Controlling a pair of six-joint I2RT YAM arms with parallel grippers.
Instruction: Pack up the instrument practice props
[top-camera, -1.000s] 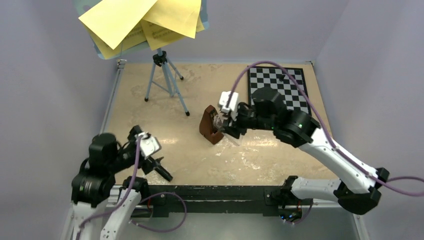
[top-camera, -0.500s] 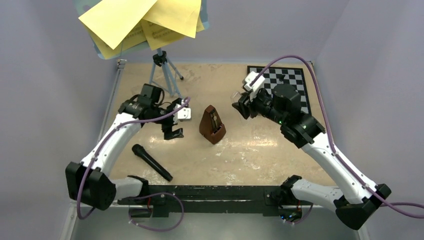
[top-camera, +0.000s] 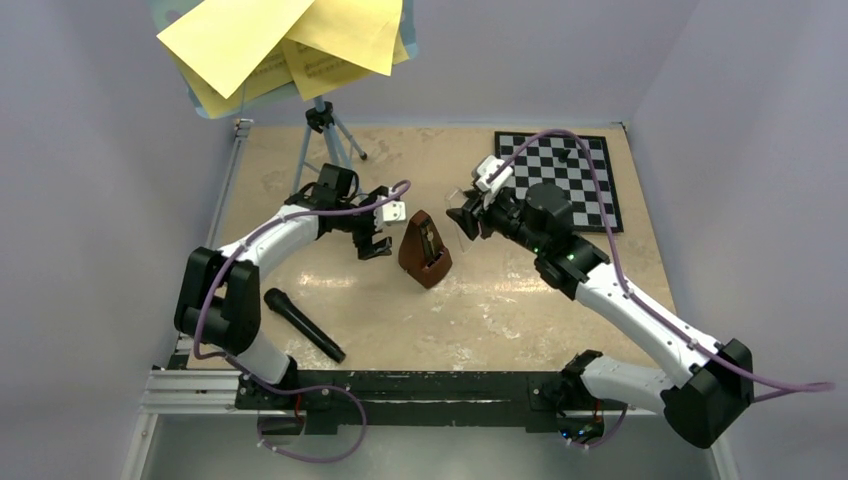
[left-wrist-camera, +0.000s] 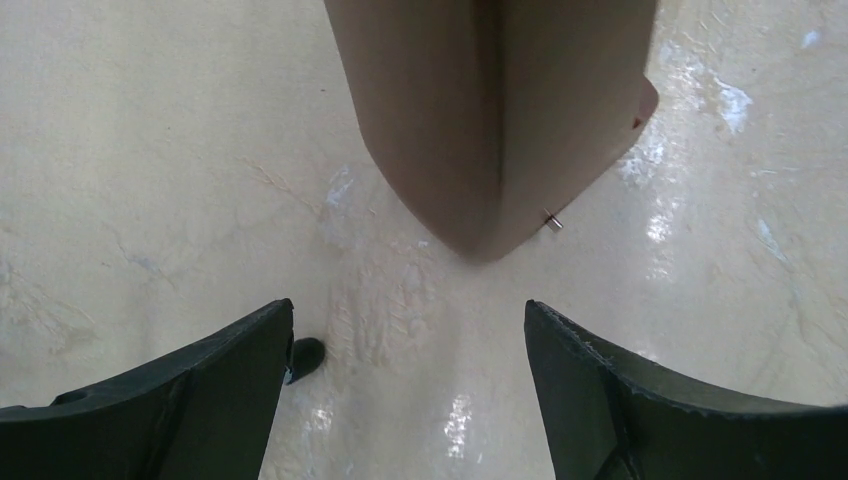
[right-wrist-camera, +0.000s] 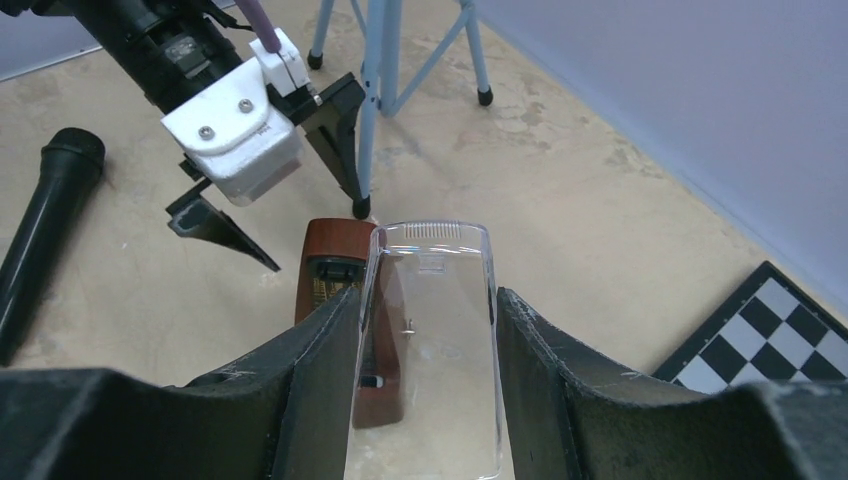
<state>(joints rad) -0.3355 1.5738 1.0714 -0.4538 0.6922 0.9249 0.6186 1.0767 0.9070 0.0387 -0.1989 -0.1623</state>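
- Two left fingers stand spread wide, low over the table. They face a corner of the brown metronome and touch nothing. My guess is that the gap is kept wide so they can straddle the body and steady it.
- Between the right fingers a clear cover is pinched by its long sides. It is held in the air just right of the metronome and tipped toward its front. It looks like the metronome's own front panel, lined up to go back on before packing.
- Standing upright near the middle of the table, the metronome has one arm on each side, probably so one can brace it while the other fits the cover.
- Behind the left arm, toward the far left corner, the light-blue music stand stands on its three legs. The yellow sheet-music pages lie loose on its tray, so that part of the packing is not yet begun.
- A black microphone lies flat toward the near left corner, apart from both arms.
- At the far right corner lies the chessboard, behind the right arm.
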